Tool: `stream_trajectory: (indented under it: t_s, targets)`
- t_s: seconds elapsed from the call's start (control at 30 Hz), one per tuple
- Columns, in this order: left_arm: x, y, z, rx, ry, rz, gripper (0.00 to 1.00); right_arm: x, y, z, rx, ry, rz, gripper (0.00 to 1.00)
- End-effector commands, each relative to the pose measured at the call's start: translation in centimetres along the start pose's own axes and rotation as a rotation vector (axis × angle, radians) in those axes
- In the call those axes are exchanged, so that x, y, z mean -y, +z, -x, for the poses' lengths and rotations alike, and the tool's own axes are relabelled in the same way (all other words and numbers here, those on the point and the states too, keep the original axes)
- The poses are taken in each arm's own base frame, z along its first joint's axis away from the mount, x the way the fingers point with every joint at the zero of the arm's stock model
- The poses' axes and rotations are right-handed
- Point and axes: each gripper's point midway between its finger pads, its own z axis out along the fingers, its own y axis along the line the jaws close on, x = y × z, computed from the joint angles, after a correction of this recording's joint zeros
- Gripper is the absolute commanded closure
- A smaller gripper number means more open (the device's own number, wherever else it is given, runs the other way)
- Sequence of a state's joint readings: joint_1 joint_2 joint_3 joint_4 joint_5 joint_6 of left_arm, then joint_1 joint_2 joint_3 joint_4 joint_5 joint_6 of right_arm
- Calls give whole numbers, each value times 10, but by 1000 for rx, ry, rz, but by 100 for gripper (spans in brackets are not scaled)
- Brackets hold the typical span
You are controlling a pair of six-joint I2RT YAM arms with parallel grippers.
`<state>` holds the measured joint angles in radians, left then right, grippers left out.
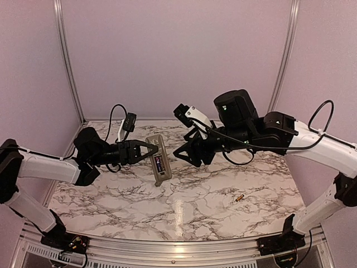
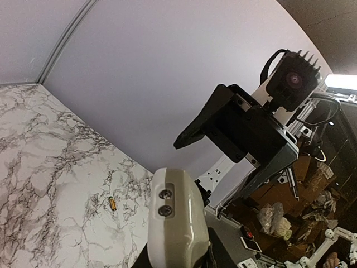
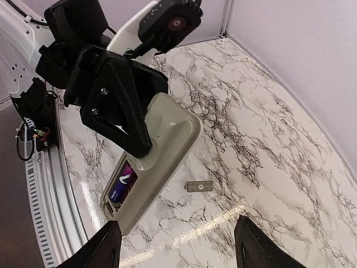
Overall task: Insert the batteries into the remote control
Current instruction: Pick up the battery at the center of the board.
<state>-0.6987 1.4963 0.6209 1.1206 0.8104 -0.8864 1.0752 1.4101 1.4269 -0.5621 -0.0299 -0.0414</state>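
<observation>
Above the counter [image 1: 195, 209], the left gripper [image 1: 149, 151] pinches the remote control [image 1: 160, 163]. The right gripper [image 1: 181, 152] is spread, holding nothing. What the remote's compartment [image 3: 121, 184] holds is indistinct.

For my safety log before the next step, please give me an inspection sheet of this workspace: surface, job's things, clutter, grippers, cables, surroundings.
Surface: marble-pattern table, with a glare streak near the front.
Job's things: remote control held tilted, grey back up, compartment open with something dark purple inside; gold battery lies loose on the table, front right.
Clutter: small grey flat piece on the table near the remote control, perhaps its cover.
Grippers: left gripper shut on the remote control; right gripper open, empty.
Cables: black cables loop at both wrists.
Surroundings: plain lilac walls, metal frame rails.
</observation>
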Motion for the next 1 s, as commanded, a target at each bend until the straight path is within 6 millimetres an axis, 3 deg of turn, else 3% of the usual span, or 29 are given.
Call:
stream_trajectory:
  t_s: [0.0,0.17,0.3,0.43,0.47,0.6,0.77,0.97]
  targets:
    - [-11,-3,3,-44,176,140,100,25,-6,-12,-8,46,-115,31]
    - [-15,-10,4,-31,198,202,100,54,-6,-62,-169,184,-265,30]
    - [-18,-11,1,-29,177,200,100,81,-17,-117,-288,377,-344,30]
    - [-17,-10,2,-15,162,187,100,84,-25,-172,-339,627,-362,31]
    - [-17,-10,2,-9,156,185,100,84,-27,-193,-374,672,-385,31]
    - [-22,-11,1,-1,144,197,100,88,-41,-242,-450,792,-475,34]
    - [-28,-15,1,14,137,238,100,85,-56,-283,-496,890,-536,35]
    - [-31,-23,4,38,172,292,100,82,-64,-308,-500,979,-577,36]
